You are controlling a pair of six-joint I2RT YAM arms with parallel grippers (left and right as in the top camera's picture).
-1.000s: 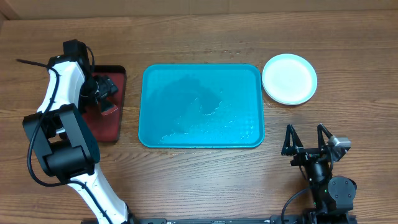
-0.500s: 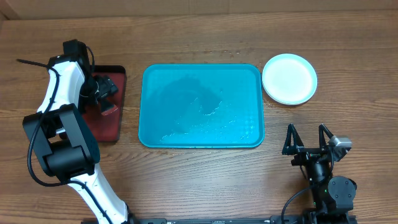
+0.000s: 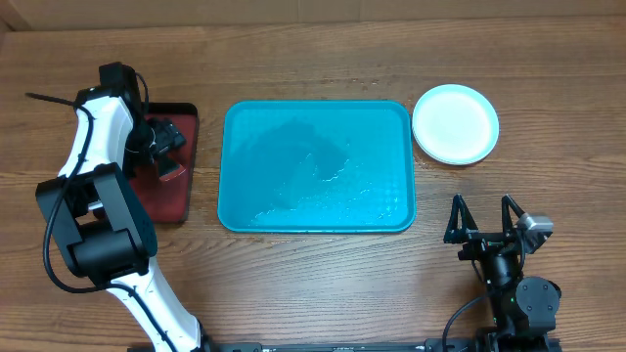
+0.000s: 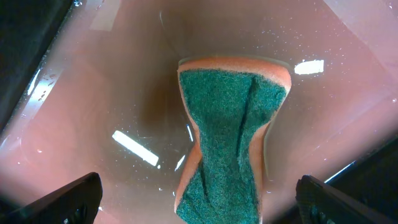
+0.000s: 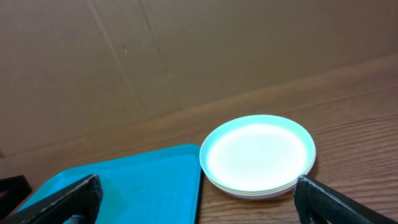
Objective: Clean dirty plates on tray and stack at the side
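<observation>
No change vs the frame half a second back; nothing has moved.

- Worktop [image 3: 323, 284]: wood.
- Blue tray [image 3: 293, 196]: centre, bare apart from wet streaks.
- Dark red tray [image 3: 171, 200]: left of the blue one, a small gap between them.
- Plates [image 3: 455, 123]: stacked on the worktop just off the blue tray's far right corner, not touching it. The right wrist view shows a pale top plate [image 5: 258, 154] with other rims under it.
- Sponge [image 4: 227, 140]: orange with a green scrub face, lying on the wet red tray.
- Left pincer [image 4: 202, 205]: fingers spread wide, either side of the sponge, not gripping.
- Right pincer [image 3: 481, 220]: spread wide, holding nothing, near the front edge, well apart from the plates.
</observation>
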